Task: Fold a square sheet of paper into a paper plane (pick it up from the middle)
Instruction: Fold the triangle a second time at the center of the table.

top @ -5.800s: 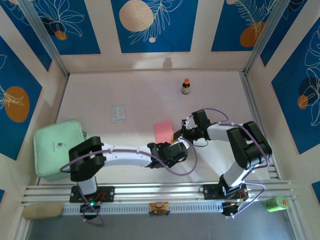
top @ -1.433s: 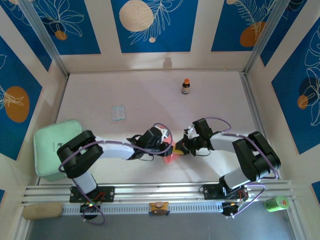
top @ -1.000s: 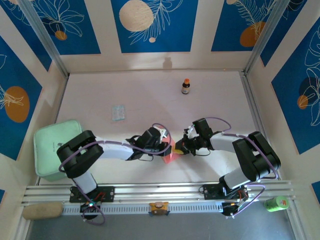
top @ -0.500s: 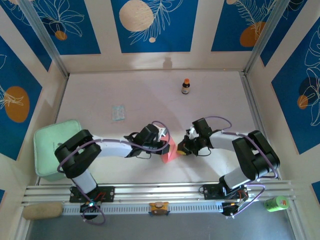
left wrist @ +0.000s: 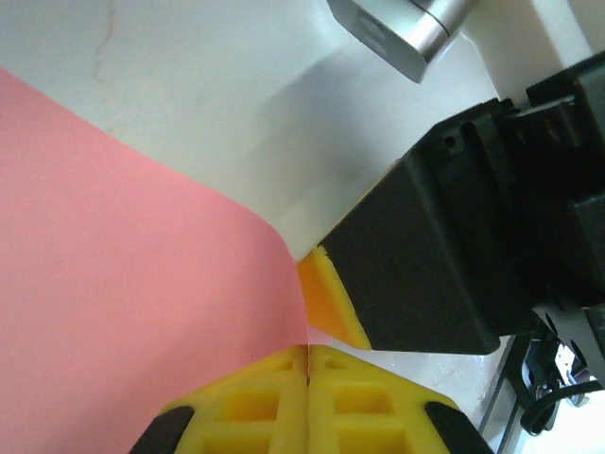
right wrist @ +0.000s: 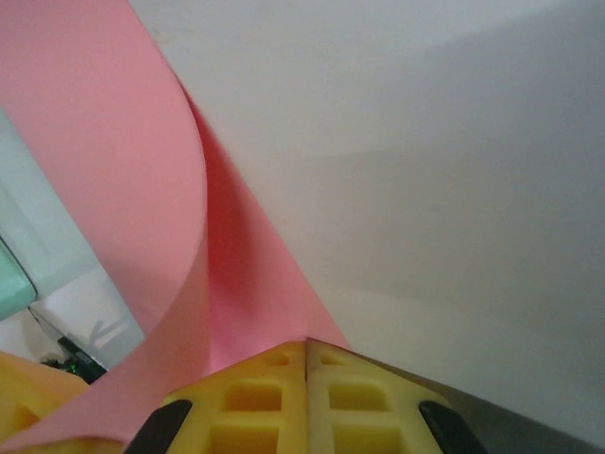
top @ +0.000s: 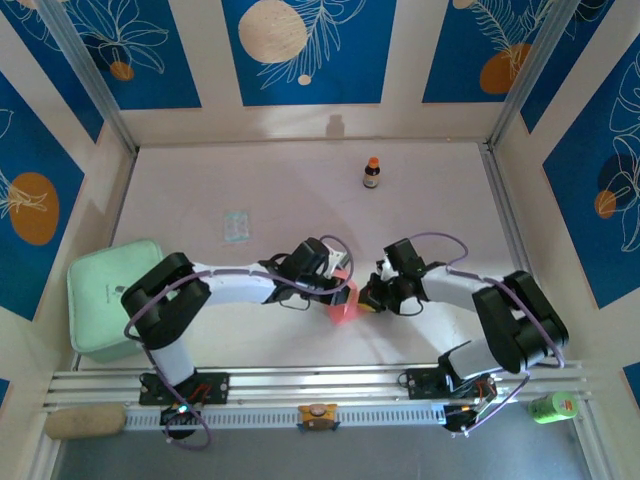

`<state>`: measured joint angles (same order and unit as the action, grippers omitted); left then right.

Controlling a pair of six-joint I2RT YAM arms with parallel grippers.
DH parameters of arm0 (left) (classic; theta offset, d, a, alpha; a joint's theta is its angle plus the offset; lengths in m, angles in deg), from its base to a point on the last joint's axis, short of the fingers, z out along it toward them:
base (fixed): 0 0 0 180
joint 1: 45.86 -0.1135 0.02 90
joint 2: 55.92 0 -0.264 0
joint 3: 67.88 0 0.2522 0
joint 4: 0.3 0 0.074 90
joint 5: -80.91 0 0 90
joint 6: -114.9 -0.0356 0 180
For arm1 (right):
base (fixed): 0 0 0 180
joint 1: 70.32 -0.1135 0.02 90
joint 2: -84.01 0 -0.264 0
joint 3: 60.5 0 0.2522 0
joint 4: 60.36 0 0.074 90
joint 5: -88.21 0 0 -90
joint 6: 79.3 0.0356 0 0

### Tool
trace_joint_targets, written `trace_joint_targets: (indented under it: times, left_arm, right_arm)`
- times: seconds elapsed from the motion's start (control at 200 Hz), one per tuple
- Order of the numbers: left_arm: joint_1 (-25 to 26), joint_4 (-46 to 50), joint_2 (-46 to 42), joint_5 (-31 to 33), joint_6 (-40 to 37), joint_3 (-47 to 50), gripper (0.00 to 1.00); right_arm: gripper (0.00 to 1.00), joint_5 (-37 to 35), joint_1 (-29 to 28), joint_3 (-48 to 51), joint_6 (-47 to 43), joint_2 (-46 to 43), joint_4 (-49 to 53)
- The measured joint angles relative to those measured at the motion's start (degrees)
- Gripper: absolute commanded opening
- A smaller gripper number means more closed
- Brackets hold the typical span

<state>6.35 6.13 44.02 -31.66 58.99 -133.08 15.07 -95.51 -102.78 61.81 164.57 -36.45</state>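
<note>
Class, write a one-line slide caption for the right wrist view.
Shut right gripper pinches the curled pink sheet, pale table behind.

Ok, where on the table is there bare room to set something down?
Free: the back-left stretch between the packet and the rear wall; the right side, from the bottle to the right wall; the near strip between the paper and the rail. Crowded: the middle, where the left tool and right tool pinch the paper, and the left edge by the box.
</note>
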Motion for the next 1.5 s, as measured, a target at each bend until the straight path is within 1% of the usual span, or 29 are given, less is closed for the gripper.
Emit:
trace_joint_targets:
  times: [0.17,0.325,0.47,0.545,0.69,0.8,0.935,1.145,1.34,1.5]
  left_arm:
    - [0.0,1.6,2.7,-2.0,-1.2,-3.3,0.01]
    - [0.0,3.8,3.2,-3.0,-2.8,-4.6,0.01]
    - [0.0,6.4,3.2,-3.1,-4.3,-4.7,0.00]
    - [-0.1,6.9,3.2,-3.1,-4.5,-4.7,0.01]
    - [-0.1,6.8,3.2,-3.1,-4.4,-4.6,0.01]
    - [-0.1,6.5,3.1,-3.1,-4.2,-4.5,0.01]
    - [-0.1,6.5,3.0,-2.7,-4.2,-4.3,0.00]
    - [-0.5,6.5,2.8,-2.3,-3.5,-2.4,0.00]
    - [-0.6,6.3,1.8,-2.2,-2.8,-1.4,0.04]
    - [-0.6,5.7,1.0,-2.3,-2.4,-1.0,0.04]
  right_arm:
    - [0.00,-1.1,-0.2,3.9,3.5,-5.8,0.2]
    - [0.00,-0.9,0.0,4.2,3.8,-7.3,0.0]
    - [0.00,0.9,2.3,4.0,2.4,-6.8,-0.7]
    - [0.00,2.3,3.2,3.0,1.4,-4.5,-1.9]
    - [0.00,4.2,3.5,0.8,0.1,0.2,-4.2]
    - [0.00,4.3,3.3,0.3,-0.1,2.5,-5.2]
    - [0.00,4.1,2.5,1.0,0.2,2.3,-5.2]
    - [0.00,3.6,0.8,3.2,2.4,-0.5,-5.2]
    - [0.00,3.4,-0.7,3.2,3.4,-0.6,-5.2]
    - [0.00,2.8,-0.7,3.2,3.4,-1.7,-4.5]
